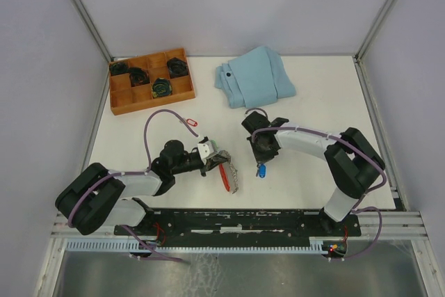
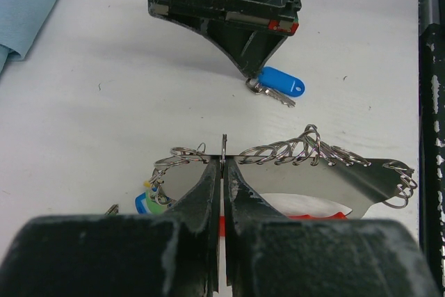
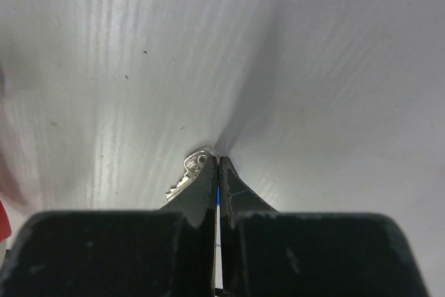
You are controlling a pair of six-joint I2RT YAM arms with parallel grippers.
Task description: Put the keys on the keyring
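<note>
The keyring [image 1: 229,177] is a red strip with a row of silvery loops. In the left wrist view [image 2: 313,151] it lies across the frame. My left gripper [image 2: 223,159] is shut on its upper edge among the loops and also shows in the top view [image 1: 213,161]. Keys with blue, green and yellow tags [image 2: 151,196] hang at the strip's left end. My right gripper [image 3: 218,161] points down at the table, shut on the ring of a blue-tagged key [image 2: 283,81]. That key's silver blade [image 3: 189,173] shows beside the fingertip. The top view shows the gripper [image 1: 261,163] and the blue tag [image 1: 261,171].
A wooden compartment tray [image 1: 153,104] with dark rolls stands at the back left. A folded light-blue cloth [image 1: 254,76] lies at the back centre. A small red key tag [image 1: 192,123] lies by the left arm's cable. A black rail [image 1: 243,219] runs along the near edge.
</note>
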